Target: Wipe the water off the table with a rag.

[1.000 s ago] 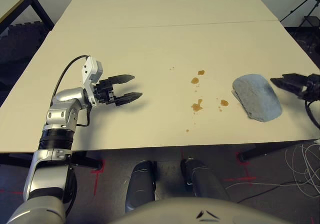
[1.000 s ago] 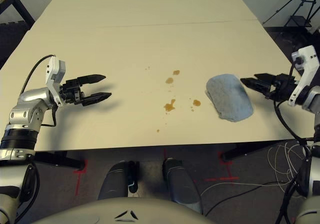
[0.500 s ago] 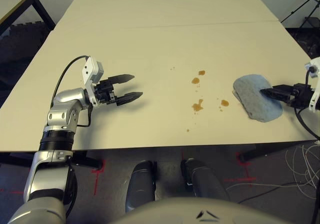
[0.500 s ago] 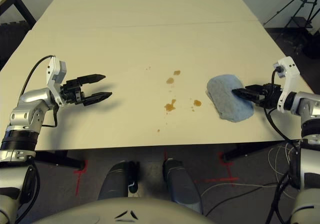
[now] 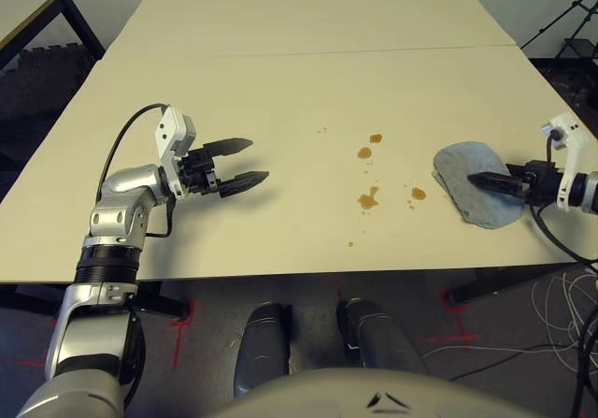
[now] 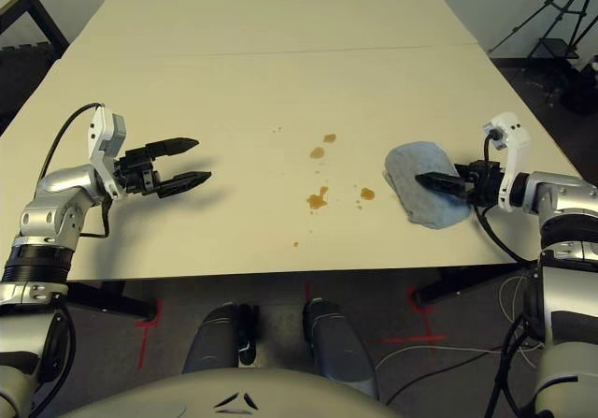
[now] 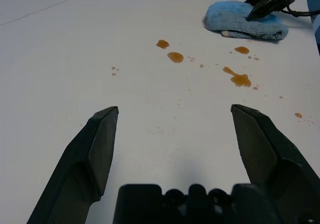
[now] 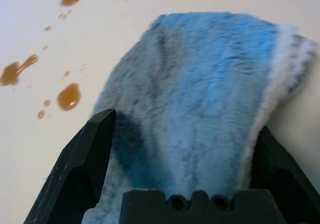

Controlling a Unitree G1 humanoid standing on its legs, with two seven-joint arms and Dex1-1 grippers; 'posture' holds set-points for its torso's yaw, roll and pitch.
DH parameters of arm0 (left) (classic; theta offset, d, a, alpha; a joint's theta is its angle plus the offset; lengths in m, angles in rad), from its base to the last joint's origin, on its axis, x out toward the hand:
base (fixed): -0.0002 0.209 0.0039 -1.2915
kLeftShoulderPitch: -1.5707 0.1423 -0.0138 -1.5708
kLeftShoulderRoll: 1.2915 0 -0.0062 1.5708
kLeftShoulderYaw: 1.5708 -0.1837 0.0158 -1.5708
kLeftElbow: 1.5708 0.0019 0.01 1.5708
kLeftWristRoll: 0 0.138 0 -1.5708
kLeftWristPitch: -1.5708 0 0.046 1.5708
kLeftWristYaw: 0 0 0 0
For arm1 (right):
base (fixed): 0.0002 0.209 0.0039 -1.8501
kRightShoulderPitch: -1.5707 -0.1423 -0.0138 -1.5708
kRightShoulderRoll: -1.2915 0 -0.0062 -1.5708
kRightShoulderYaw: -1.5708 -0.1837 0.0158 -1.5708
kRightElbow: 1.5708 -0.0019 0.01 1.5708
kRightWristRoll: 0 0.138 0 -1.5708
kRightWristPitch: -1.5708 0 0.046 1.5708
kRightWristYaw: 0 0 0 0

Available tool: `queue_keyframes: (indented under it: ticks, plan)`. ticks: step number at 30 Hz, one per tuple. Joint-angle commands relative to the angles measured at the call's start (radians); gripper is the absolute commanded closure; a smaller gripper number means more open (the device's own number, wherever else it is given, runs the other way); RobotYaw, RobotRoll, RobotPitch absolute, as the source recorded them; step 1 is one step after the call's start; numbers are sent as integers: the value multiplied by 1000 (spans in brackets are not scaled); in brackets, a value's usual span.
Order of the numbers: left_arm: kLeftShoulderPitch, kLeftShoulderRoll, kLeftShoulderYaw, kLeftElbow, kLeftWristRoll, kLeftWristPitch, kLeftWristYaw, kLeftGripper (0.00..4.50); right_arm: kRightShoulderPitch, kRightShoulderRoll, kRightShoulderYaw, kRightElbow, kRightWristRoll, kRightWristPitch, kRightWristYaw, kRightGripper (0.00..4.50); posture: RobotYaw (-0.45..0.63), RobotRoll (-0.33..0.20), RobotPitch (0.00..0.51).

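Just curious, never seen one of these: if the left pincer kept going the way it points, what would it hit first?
Probably the brown drops on the table; beyond them lies the blue rag. The left pincer is open and seems to hover, so depth is uncertain.

A lab or test room. Red tape marks on the floor, loose cables, a tripod beside the desk.

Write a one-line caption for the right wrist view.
Open right gripper straddling the blue rag, amber water droplets beside it on the table.
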State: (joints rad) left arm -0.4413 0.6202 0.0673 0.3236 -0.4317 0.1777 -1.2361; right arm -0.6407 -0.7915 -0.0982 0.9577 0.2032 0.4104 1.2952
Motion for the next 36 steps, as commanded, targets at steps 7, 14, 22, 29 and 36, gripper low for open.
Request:
queue_keyframes:
  ticks: [7, 14, 22, 29, 36]
  plan:
    - [-3, -11, -8, 9, 20, -14, 4, 0, 48, 26, 32, -36, -29, 7, -14, 1357, -132, 0, 99]
    - [-8, -15, -7, 20, 25, -24, 6, 0, 18, 24, -3, -90, -21, 24, -112, 3940, -132, 0, 98]
    - [-11, -21, -9, 41, 33, -43, 7, 0, 98, 24, -7, -317, 15, 195, -186, 4392, -136, 0, 87]
    - [-23, -32, -14, 61, 40, -57, 5, 0, 222, 74, 36, -558, 71, 338, -199, 4394, -141, 0, 87]
    - [-17, -30, -15, 57, 44, -59, 4, 0, 332, 78, 107, -793, 151, 484, -165, 4395, -137, 0, 99]
